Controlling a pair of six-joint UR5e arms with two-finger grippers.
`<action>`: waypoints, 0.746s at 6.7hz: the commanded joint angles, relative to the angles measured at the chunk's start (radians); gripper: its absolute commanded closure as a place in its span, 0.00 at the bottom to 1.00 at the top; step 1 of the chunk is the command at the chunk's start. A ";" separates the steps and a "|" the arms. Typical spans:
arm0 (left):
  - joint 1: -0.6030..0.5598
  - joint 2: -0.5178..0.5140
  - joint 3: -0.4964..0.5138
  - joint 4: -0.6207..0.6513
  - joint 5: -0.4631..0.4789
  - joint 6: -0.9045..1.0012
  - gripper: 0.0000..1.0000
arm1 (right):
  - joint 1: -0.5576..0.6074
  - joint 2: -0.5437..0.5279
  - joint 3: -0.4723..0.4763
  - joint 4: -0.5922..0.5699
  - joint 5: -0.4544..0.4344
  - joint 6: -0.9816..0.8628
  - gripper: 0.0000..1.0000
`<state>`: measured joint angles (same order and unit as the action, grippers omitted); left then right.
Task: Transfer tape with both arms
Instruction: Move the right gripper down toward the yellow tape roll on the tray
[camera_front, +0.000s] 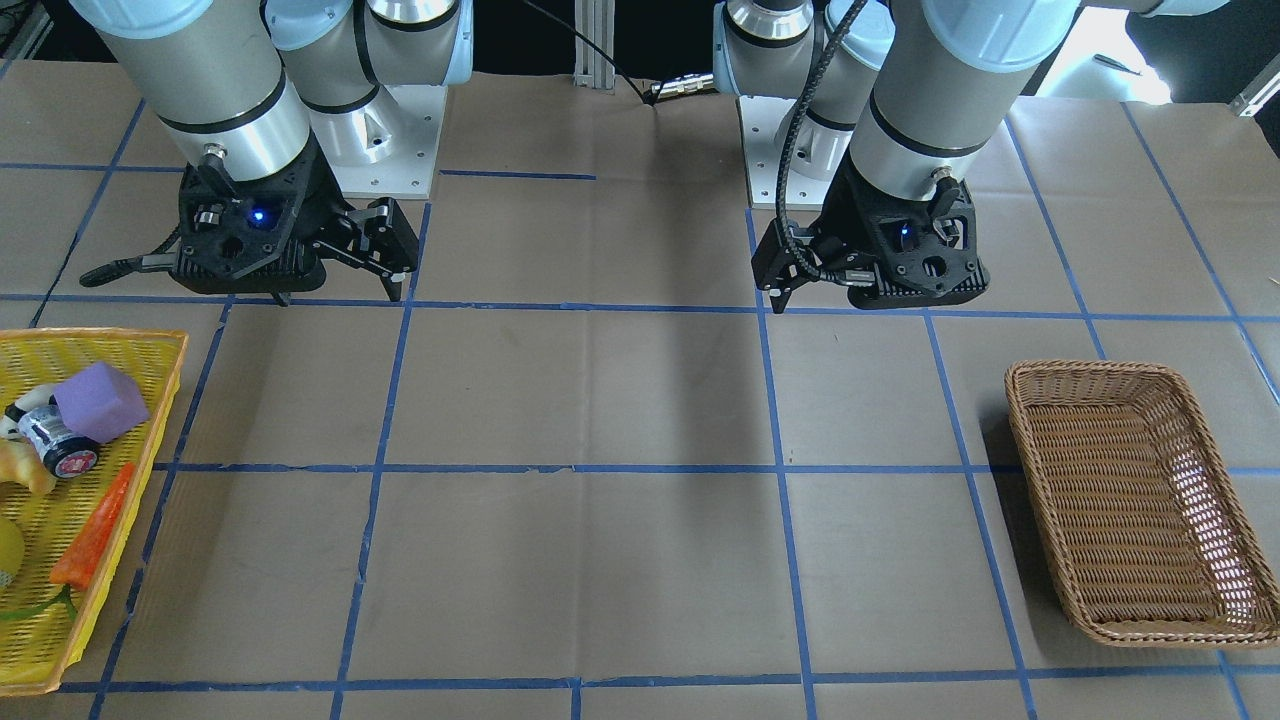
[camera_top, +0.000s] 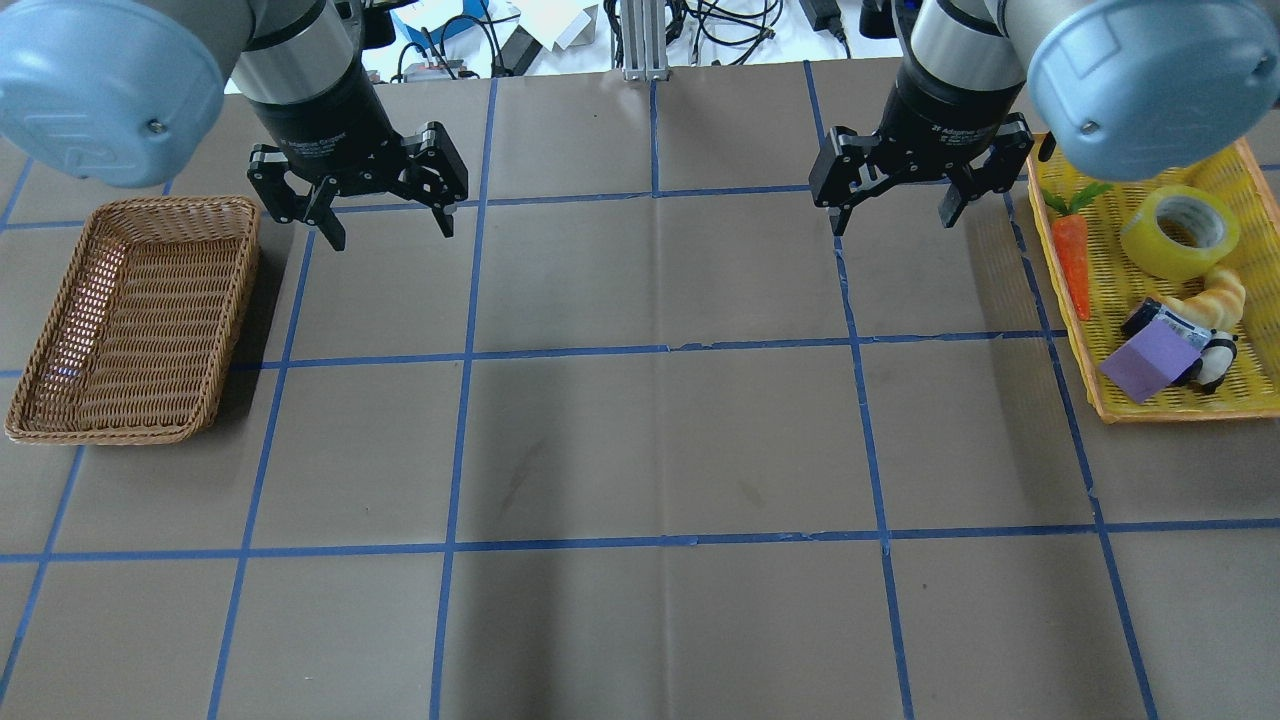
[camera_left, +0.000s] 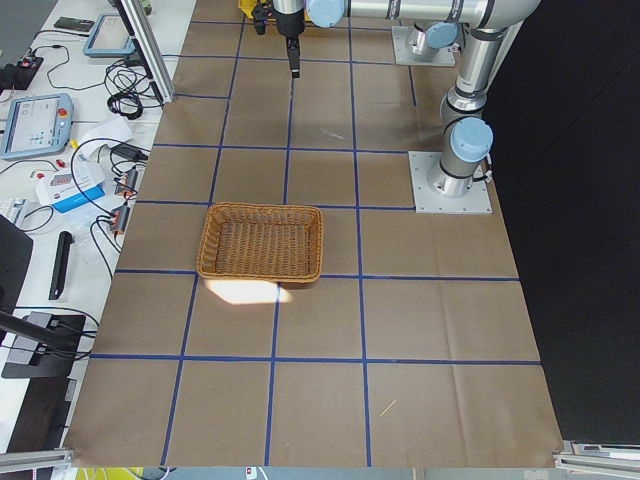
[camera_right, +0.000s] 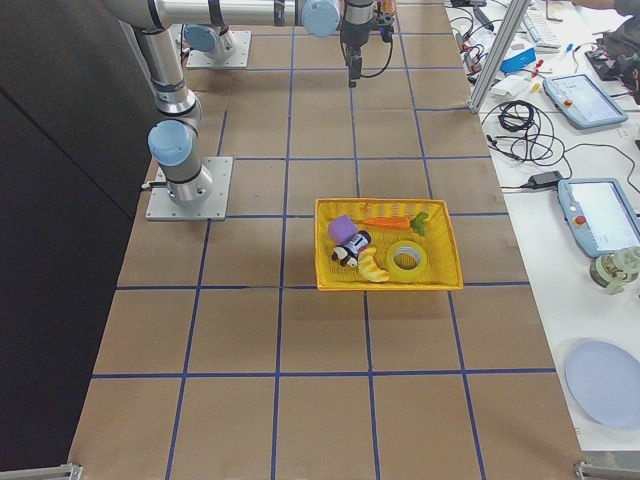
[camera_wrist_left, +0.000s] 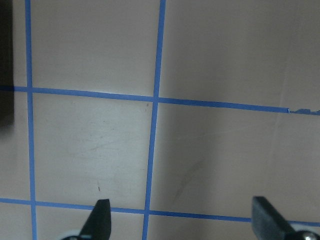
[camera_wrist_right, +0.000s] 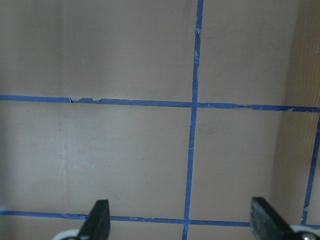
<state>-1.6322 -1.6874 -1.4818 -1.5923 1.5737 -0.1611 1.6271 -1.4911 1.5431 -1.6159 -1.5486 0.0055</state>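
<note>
Right gripper (camera_top: 893, 215) hangs over bare tabletop (camera_top: 640, 450) w/ fingers spread apart and nothing btw them; the right wrist view shows only brown paper and blue grid lines under it. Left gripper (camera_top: 390, 230) is likewise spread and carrying nothing.

Tape (camera_top: 1152, 243) sits in the yellow basket (camera_top: 1180, 411) at the robot's right end of the tabletop. It's in the basket's far half, near the carrot (camera_top: 1073, 262) and touching or just beside the croissant (camera_top: 1215, 293).

Key relation: in the overhead view the tape is off to the right gripper's outer side, i.e. sideways and away from the table centre, at roughly the same depth. The basket rim lies btw them. The roll lies nearly flat w/ its core hole facing up, slightly tilted, so the ring axis is approx vertical.

Right arm is clearly the nearer one. The left gripper is well apart from the tape, across the whole tabletop, just beside the wicker basket (camera_top: 238, 300).

Judgement: the pick falls to the right arm, prob. a sideways shift then a descent, w/ one finger into the core and one outside the wall. The croissant crowding the roll's near side could get in the way.
</note>
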 joint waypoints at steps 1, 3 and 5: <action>0.000 0.000 -0.002 0.000 0.000 0.000 0.00 | -0.003 0.000 0.002 0.001 -0.001 0.002 0.00; 0.000 0.002 -0.002 0.000 -0.001 0.000 0.00 | -0.010 0.002 0.002 0.001 -0.005 -0.007 0.00; 0.003 0.002 -0.008 0.002 0.000 0.002 0.00 | -0.056 0.014 -0.009 -0.033 -0.007 -0.109 0.00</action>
<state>-1.6300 -1.6861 -1.4858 -1.5919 1.5735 -0.1607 1.6023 -1.4846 1.5407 -1.6256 -1.5532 -0.0294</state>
